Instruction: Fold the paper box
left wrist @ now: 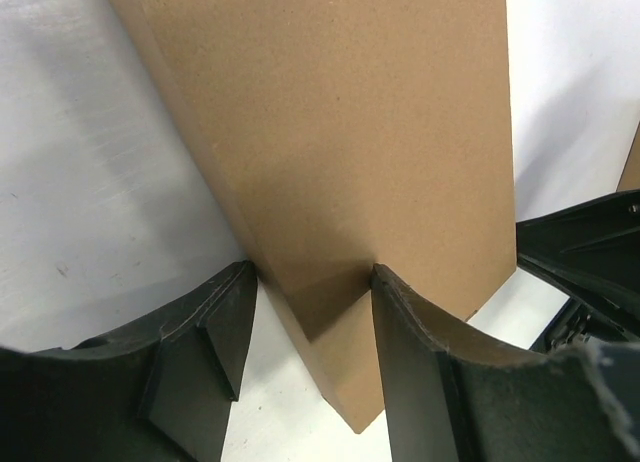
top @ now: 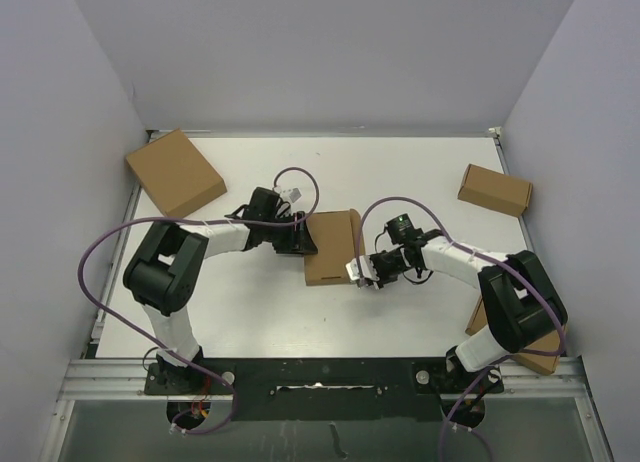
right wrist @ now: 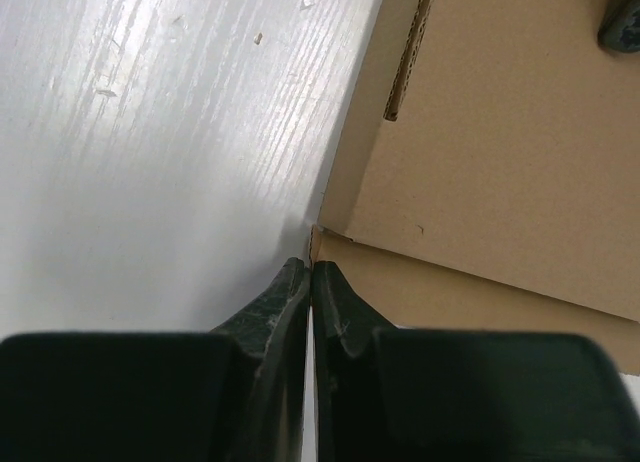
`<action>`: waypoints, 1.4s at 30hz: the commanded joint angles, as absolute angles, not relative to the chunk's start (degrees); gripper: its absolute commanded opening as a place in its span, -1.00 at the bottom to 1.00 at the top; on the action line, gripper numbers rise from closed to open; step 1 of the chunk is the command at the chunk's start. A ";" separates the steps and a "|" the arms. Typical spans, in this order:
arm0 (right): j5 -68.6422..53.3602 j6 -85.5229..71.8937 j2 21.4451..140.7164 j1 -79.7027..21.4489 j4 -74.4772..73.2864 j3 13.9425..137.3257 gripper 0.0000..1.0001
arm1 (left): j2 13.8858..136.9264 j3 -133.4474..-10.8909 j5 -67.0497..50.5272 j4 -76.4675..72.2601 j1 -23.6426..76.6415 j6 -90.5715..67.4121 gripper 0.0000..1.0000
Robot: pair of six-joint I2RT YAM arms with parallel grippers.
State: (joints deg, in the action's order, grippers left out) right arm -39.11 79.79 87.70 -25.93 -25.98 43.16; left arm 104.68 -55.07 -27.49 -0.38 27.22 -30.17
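**Box held mid-bench: left jaws astride it, right jaws nearly shut at its corner**

Your paper box (top: 330, 244) lies flat in the middle of the bench (top: 400, 172), between the two arms. It looks folded down into a thin brown slab. In the right wrist view a raw corrugated edge shows at a slit (right wrist: 405, 77) in its face, so I judge the fold unfinished.

The left jaws meet the box from its left side. They stand about half apart with the box's near end between them. Both fingers (left wrist: 225, 322) touch cardboard, so this reads as a grip on the box. My guess at the reason is that you are stopping the slab from sliding while the other arm works on the opposite side.

The right jaws sit at the box's near right corner. They are nearly closed, fingertips (right wrist: 335, 302) a sliver apart, with their point touching that corner. The card's edge is probably nipped between them. Closed like this they make a narrow pinch, which would suit tucking a flap or tab, though that is inference.

Further out, three made-up boxes lie well apart from the work:
- a large brown box (top: 175, 170) at the far left
- a small brown box (top: 495, 189) at the far right
- a third brown box (top: 545, 354) by the base of the right arm (top: 460, 262), partly hidden by it
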 commanded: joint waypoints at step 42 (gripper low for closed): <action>-43.44 55.14 99.58 -24.20 -36.83 58.77 -0.99 | 107.70 -57.28 -29.71 1.08 25.16 -27.77 -0.15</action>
State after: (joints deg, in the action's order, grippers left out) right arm -41.45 57.52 99.29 -24.34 -36.88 56.58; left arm 105.78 -56.27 -29.47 0.80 25.65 -29.30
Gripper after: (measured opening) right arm 0.040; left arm 0.430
